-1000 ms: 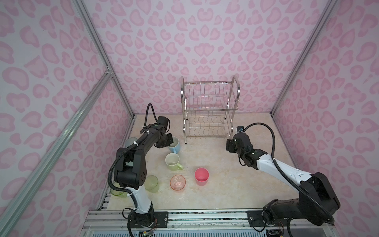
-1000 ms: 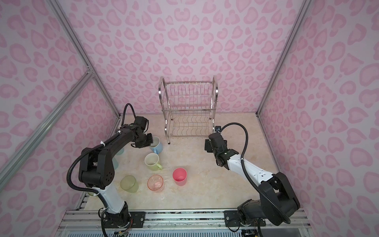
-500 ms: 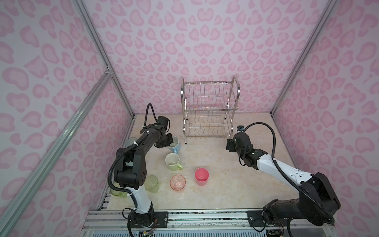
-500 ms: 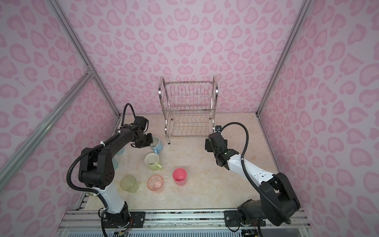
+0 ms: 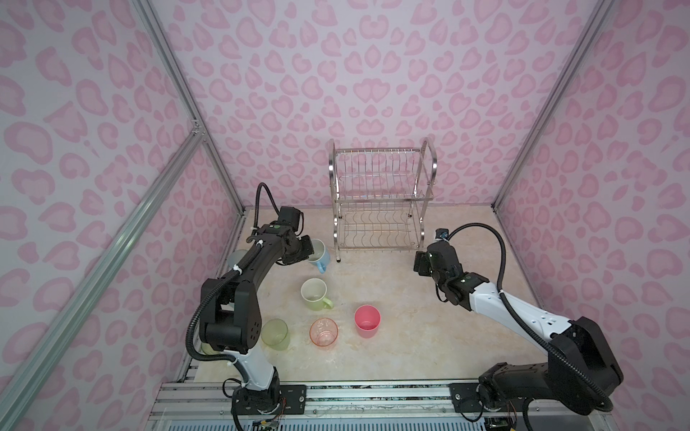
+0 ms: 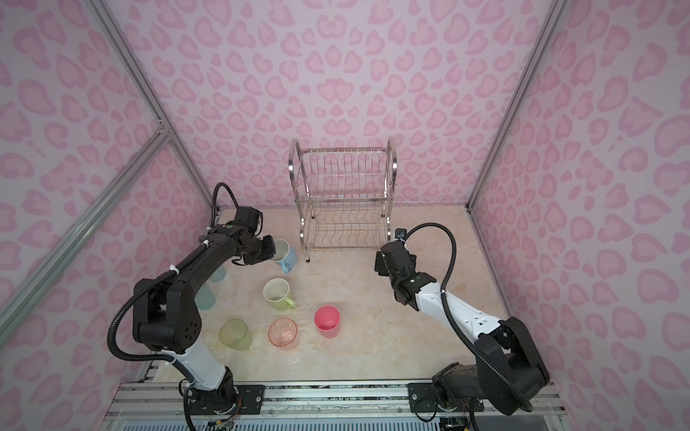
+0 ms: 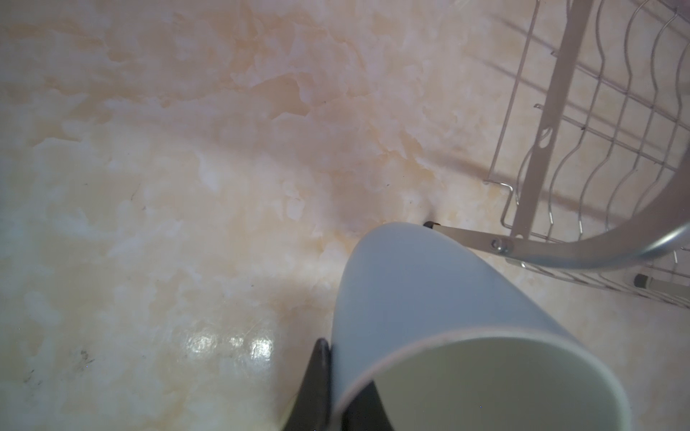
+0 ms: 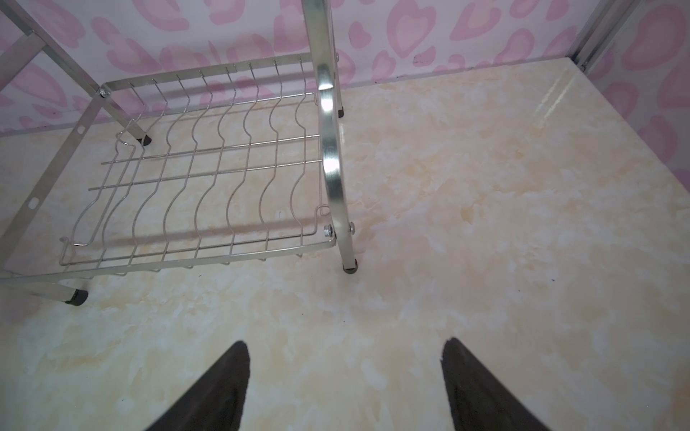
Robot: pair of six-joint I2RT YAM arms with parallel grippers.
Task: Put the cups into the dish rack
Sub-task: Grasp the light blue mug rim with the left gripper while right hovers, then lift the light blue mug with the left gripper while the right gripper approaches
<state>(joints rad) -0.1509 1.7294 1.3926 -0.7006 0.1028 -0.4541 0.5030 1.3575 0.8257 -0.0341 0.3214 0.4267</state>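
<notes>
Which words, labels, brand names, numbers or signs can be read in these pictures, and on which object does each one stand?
None can be read.
The blue mug and the dish rack are plain, with no print.
The orange-pink tumbler shows faint pale marks in both top views, too small to tell whether they are writing.

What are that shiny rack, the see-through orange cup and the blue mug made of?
Dish rack: polished steel by the look, mirror-bright tubes and thin wires. Orange-pink tumbler: probably tinted clear plastic, you see through it. Blue mug: matte, opaque, white inside; plastic or ceramic, I cannot tell.
</notes>
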